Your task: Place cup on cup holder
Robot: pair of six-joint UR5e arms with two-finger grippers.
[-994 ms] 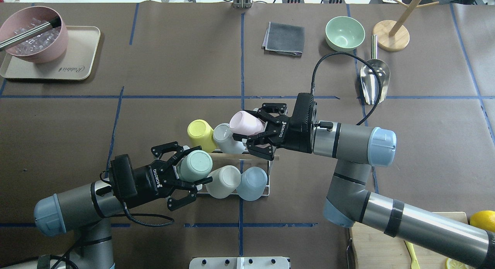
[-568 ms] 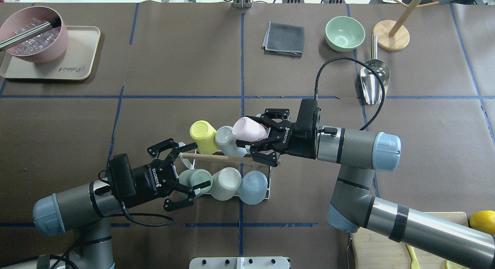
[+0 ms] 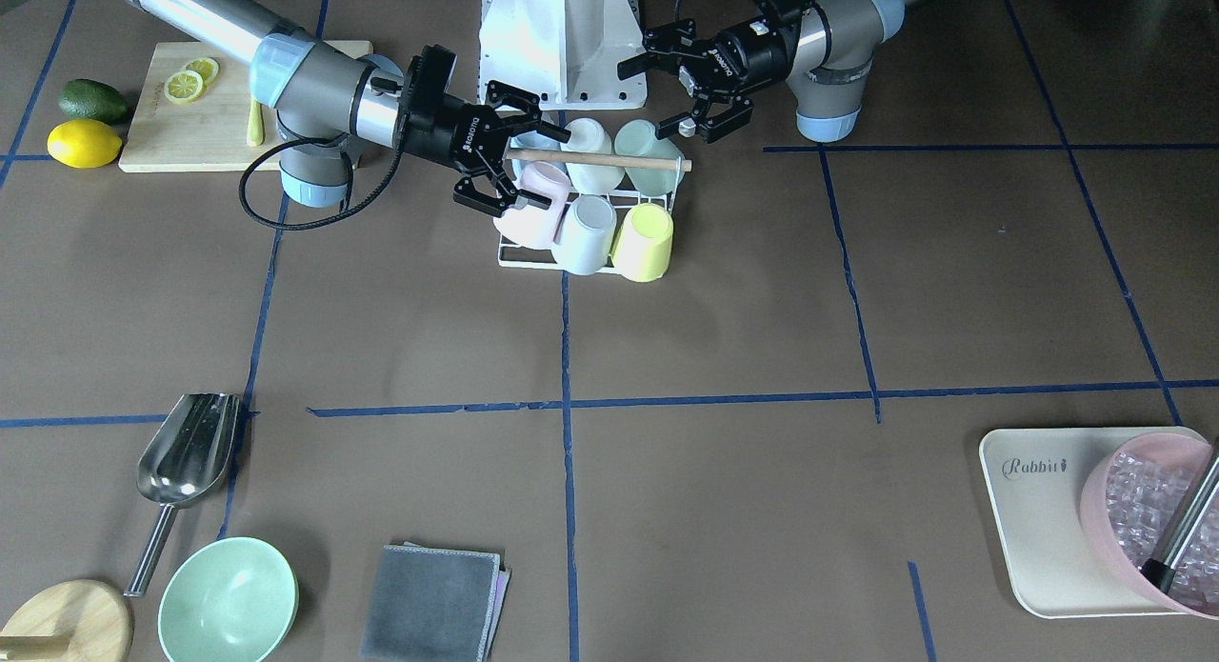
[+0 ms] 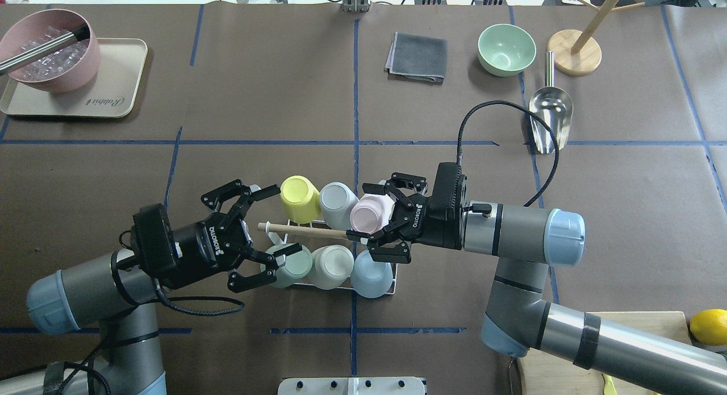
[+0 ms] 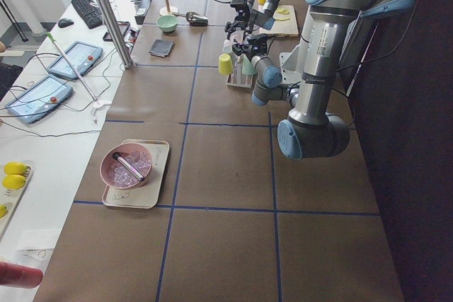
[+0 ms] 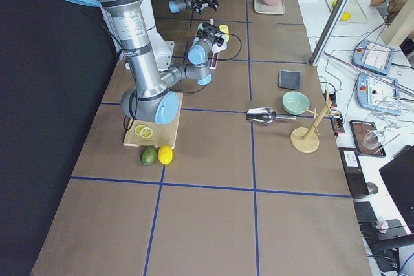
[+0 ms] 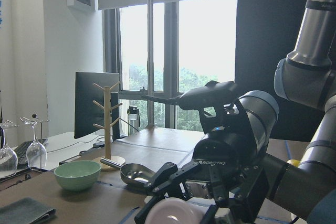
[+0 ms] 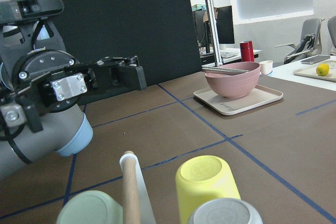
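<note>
**Right pincer [image 4: 358,210] open around the pink cup [image 4: 372,213]**

Jaws apart, it flanks the pink cup, upturned on the cup holder [image 4: 306,232] mid-frame. Likely light, rigid, slippery plastic: hold its side wall. Left pincer [image 4: 284,219] gapes alongside, empty.

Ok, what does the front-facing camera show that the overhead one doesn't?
Only the front-facing view shows the avocado beside the cutting board. Only the overhead view shows the wooden tree's pegs. Both show the loaded cup holder, the right hand around the pink cup, and the left hand open.
</note>
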